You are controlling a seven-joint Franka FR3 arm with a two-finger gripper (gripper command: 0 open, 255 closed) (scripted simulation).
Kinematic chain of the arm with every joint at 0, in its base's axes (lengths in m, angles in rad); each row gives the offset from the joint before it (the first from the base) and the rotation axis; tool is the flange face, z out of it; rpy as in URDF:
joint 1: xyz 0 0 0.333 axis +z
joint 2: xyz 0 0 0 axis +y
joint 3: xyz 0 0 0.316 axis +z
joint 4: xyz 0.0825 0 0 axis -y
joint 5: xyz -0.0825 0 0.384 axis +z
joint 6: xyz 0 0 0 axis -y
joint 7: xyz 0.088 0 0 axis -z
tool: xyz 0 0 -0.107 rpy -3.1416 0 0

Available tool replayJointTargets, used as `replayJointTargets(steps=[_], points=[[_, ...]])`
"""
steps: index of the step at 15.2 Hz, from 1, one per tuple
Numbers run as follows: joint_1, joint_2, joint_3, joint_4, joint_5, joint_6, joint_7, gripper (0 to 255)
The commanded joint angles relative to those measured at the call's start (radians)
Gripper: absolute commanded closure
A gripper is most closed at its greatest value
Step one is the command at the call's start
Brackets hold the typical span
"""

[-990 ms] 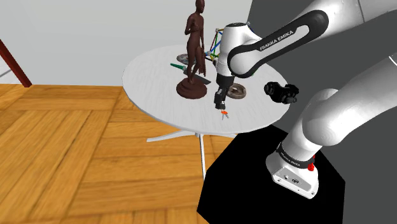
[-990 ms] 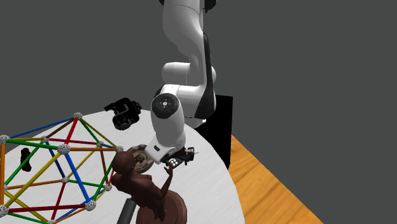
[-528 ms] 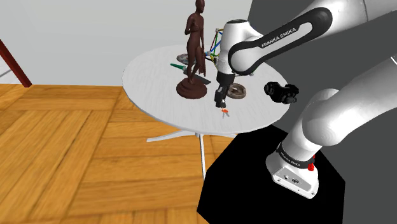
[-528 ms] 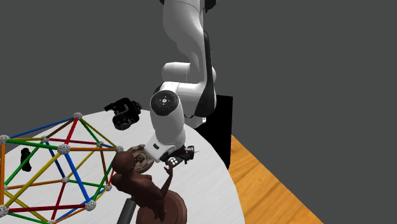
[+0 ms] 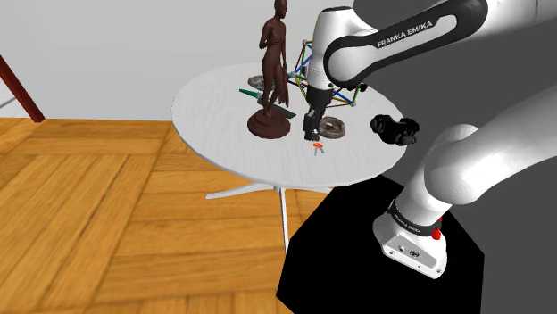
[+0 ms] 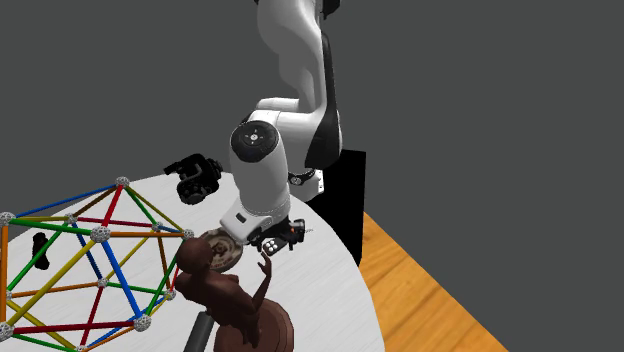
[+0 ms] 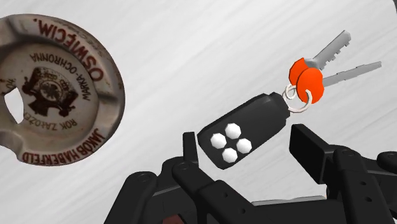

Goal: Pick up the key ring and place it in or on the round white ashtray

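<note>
We saw the black gripper (image 7: 248, 139) closed part way on the key ring (image 7: 270, 111). Its fingers (image 7: 312, 146) held the black key fob, which had four white buttons. Two silver keys with orange heads (image 7: 308, 79) stuck out past the fingers on a small ring.

In the shoulder view the gripper (image 5: 312, 132) pointed down over the round white table (image 5: 214, 116). The key ring (image 5: 317, 148) hung right under it. The round ashtray (image 5: 332, 128) sat on the table just beside the keys. Close up, the ashtray (image 7: 38, 130) looked whitish, with a brown edge and dark red words inside.

A tall brown statue (image 5: 272, 76) stood near the gripper. A frame of coloured sticks (image 6: 80, 260) stood on the table too.
</note>
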Motion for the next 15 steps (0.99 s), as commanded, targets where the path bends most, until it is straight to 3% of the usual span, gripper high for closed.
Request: replayJointTargets(steps=[1, 9, 15], points=[[0.0, -0.017, -0.001, 0.017, 0.0, -0.034, -0.001, 255], [0.0, -0.059, -0.002, 0.089, 0.001, -0.149, -0.003, 255], [-0.073, -0.001, -0.118, 0.15, -0.065, -0.149, -0.149, 255]])
